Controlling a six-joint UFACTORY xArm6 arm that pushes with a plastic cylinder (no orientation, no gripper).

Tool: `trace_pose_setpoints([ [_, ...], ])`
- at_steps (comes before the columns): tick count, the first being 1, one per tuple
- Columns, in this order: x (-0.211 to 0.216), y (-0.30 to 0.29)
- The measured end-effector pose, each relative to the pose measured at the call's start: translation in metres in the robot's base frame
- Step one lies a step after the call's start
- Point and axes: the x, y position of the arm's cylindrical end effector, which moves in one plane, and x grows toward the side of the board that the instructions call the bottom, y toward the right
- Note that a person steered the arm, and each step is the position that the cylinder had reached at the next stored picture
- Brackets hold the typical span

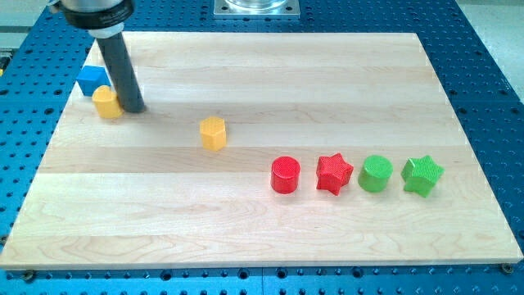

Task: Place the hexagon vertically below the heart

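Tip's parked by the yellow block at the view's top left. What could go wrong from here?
1. My tip sits against the yellow block, with the blue block just behind; a push toward the view's left could drag both.
2. That pair is near the board's left edge, so a block might slide off.
3. Two yellow blocks look alike only in colour; the other yellow block sits mid-board, and hexagon and heart could be mixed up if judged by colour.

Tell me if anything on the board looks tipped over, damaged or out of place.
Nothing stands out. The tool's tip rests beside a yellow block near the blue block. The other yellow block, red cylinder, red star, green cylinder and green star sit upright.
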Motion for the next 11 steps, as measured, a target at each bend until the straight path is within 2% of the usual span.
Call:
trace_pose_setpoints([
  [3, 0.008, -0.031],
  [4, 0.008, 0.003],
  [6, 0.012, 0.169],
  [7, 0.049, 0.197],
  [10, 0.061, 0.011],
  [11, 0.091, 0.031],
])
